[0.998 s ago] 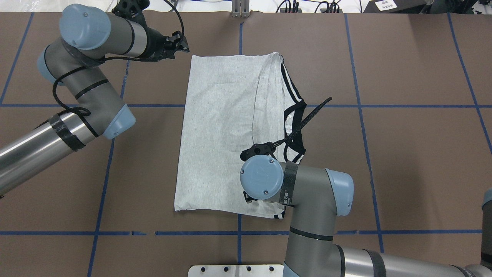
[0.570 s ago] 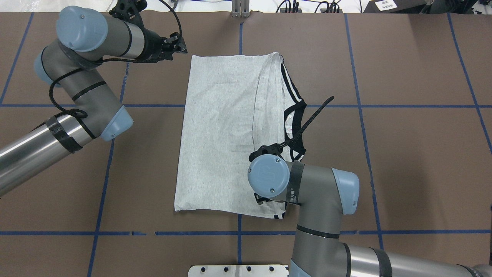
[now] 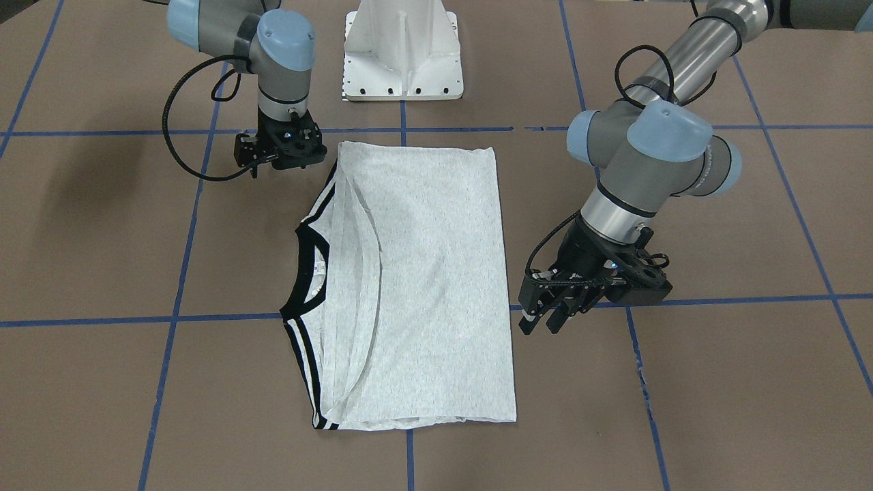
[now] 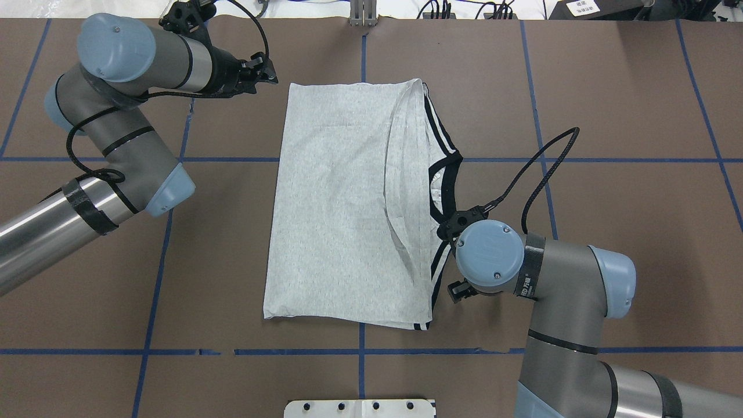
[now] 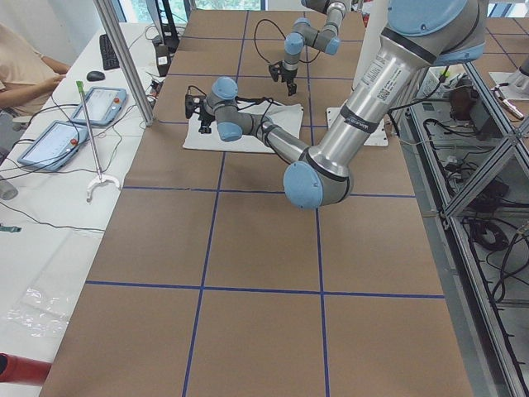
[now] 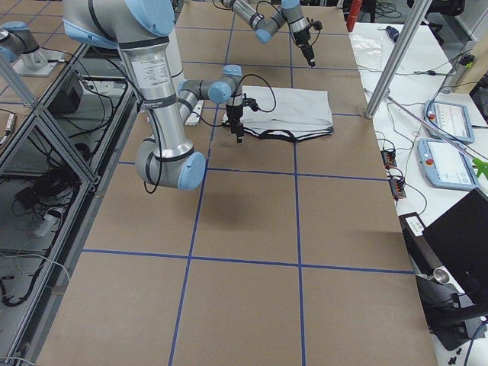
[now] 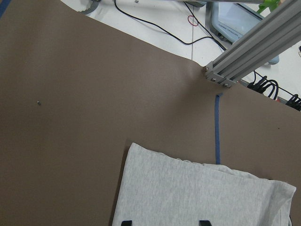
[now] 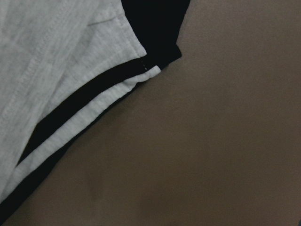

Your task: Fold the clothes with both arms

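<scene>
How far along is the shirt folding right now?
Done: shirt lies flat, folded over into a long rectangle, collar at one edge. In hand: nothing; the left gripper, open, and right gripper sit beside it, gripping no cloth. Left: the crosswise fold, it seems.

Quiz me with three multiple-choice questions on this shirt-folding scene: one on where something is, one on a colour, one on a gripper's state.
1. The collar of the shirt lies on the side of:
A) the right arm
B) the left arm
C) neither, it is folded under

2. The tape lines are:
A) red
B) blue
C) yellow

3. The left gripper is:
A) shut on the shirt
B) open, beside the shirt
C) shut on a cable

Answers:
1 A: the overhead view shows the collar at the edge by the right arm.
2 B: the lines are blue in every view.
3 B: its fingertips stand apart, and the front view shows it off the cloth.
</scene>
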Available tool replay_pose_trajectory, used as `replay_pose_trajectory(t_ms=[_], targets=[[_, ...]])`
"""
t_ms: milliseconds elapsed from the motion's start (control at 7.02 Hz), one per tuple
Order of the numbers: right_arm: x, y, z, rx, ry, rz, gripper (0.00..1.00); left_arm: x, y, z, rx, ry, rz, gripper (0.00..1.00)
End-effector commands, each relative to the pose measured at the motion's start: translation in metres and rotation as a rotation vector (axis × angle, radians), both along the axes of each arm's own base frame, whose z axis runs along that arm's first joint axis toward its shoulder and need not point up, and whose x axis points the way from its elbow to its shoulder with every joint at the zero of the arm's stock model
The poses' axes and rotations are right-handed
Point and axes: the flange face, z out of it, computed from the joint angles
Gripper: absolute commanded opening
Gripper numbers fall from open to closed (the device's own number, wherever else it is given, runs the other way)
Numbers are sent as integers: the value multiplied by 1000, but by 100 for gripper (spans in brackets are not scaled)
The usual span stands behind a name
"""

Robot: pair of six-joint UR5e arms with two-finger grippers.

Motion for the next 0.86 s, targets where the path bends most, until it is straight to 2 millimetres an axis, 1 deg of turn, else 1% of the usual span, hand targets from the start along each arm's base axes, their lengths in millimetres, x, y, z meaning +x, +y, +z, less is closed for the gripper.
replay_pose_trajectory(t_ms=[0,143,285,428,570,713], targets=[[-16,-27,-39,8,-55,57,100,-5,6,2,3,2,0,57],[-30,-39,-61,13,-74,70,100,-11,12,5,8,4,1,57],[-56,-50,-72,11,-96,89,100,-11,13,3,11,8,2,57],[-87,-63,-76,10,-125,106,100,-11,13,6,10,3,3,57],[-98,-67,-78,7,-120,106,100,-12,14,8,9,2,3,57],[-98,-68,-76,6,-116,107,100,-11,14,8,8,3,4,57]])
